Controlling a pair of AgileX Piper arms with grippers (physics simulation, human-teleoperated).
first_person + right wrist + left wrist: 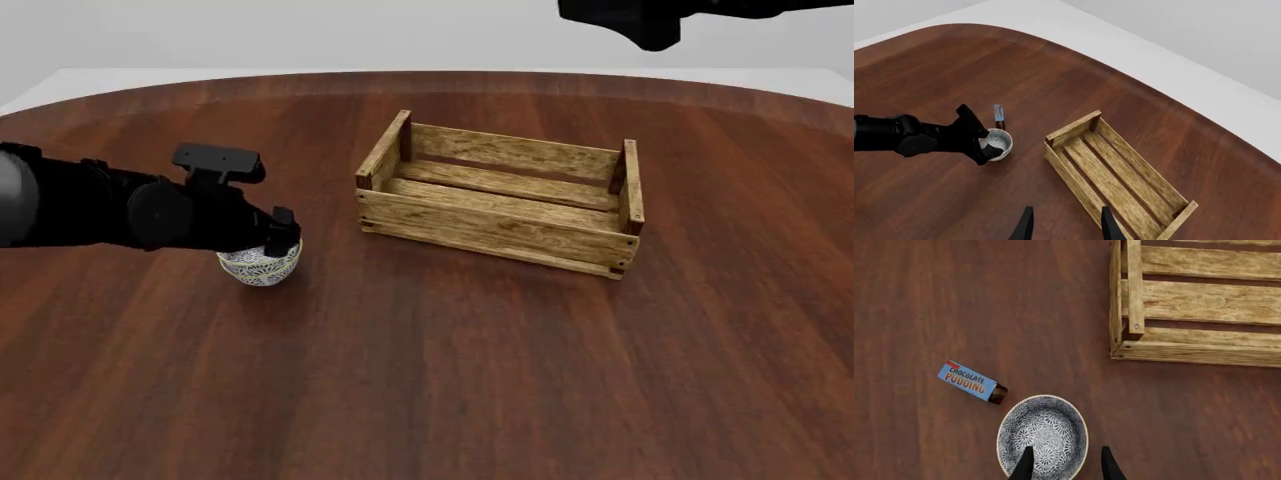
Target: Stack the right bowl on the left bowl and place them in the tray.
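Left tool at the bowl, crate waiting empty

The left tool (283,235) straddles the rim of the one visible bowl (260,266), one finger inside, not yet closed on it for a carry to the tray (501,210) nearby. The right tool (1064,225) hangs open high above the bench (427,380), clear.

front view: left gripper (278,238) covers the bowl's (262,268) upper part; rim colour not discernible | only one bowl shows in any view | right arm (641,20) cut off by the top edge, gripper out of frame | left wrist view: tray (1201,352) cut off at the edges | pudding box (998,116) lettering too small in the right wrist view
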